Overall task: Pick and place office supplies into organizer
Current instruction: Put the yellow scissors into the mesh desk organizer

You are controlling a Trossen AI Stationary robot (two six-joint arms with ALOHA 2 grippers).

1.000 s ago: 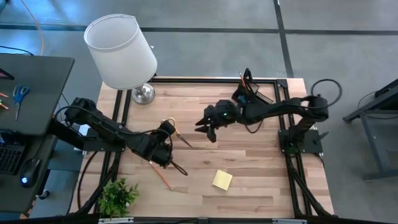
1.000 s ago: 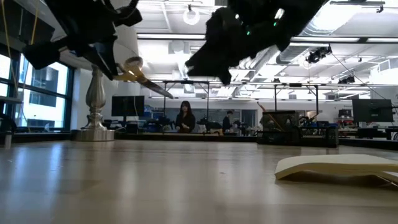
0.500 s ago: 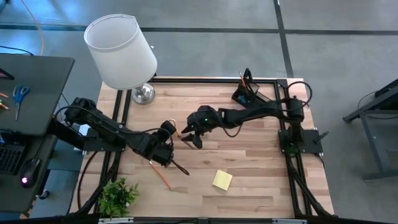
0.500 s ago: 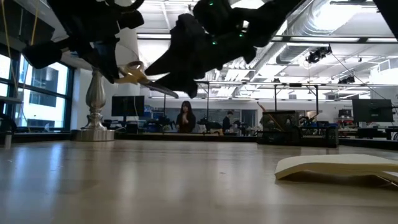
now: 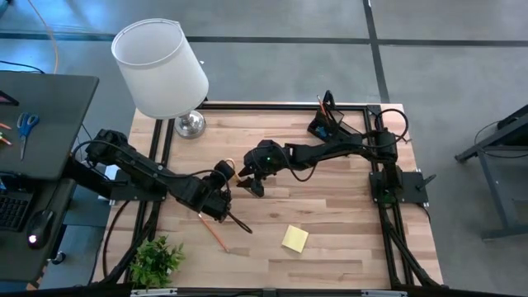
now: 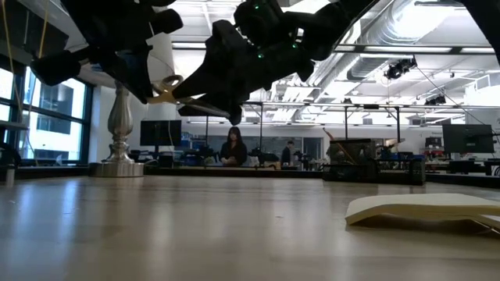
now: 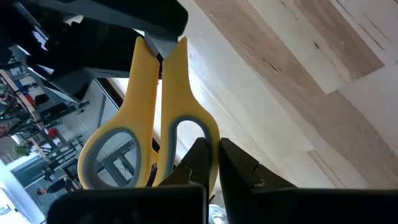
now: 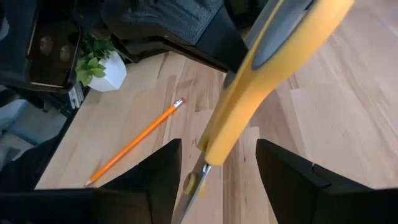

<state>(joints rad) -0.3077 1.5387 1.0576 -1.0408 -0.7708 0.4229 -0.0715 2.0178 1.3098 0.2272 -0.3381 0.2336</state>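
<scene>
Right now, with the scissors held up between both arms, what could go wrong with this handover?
1. The left tool grips the yellow-handled scissors by one handle loop only, so a push could twist them loose.
2. The right tool is open around the blade end, not closed; an early left release may drop the scissors onto the table.
3. The two tools sit very close in the high view, so further approach risks a collision.

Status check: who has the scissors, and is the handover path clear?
Left gripper shut on yellow-handled scissors, held above the table. Right gripper open, straddling the blades. Nothing between them.
</scene>
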